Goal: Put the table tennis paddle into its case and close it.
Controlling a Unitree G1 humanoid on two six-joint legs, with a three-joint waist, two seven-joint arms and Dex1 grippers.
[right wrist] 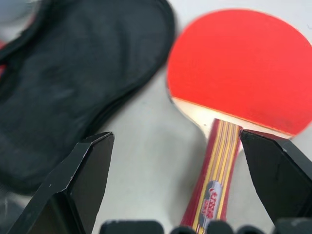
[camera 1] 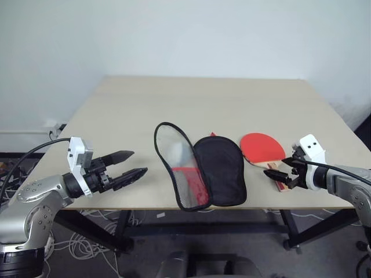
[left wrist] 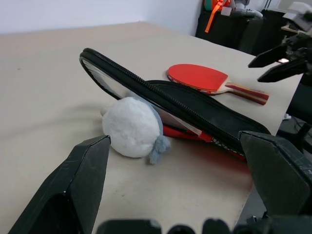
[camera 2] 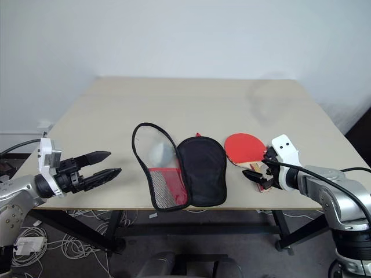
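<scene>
The table tennis paddle [camera 1: 262,147] lies flat on the table, red face up, its striped wooden handle [right wrist: 214,170] pointing toward the front edge. Just to its left the case [camera 1: 219,169] lies unzipped, black fabric half flat on the table. Its clear plastic flap [camera 1: 174,156] is spread to the left and propped up. My right gripper [camera 1: 277,175] hovers open just above the handle, fingers either side, touching nothing. Left of the case, my left gripper [camera 1: 139,162] is open and empty near the front edge, pointing at the flap.
A white fluffy ball [left wrist: 131,127] sits on the table [camera 1: 145,104] under the raised clear flap. The far half of the table is bare wood. Cables lie on the floor below the front-left corner.
</scene>
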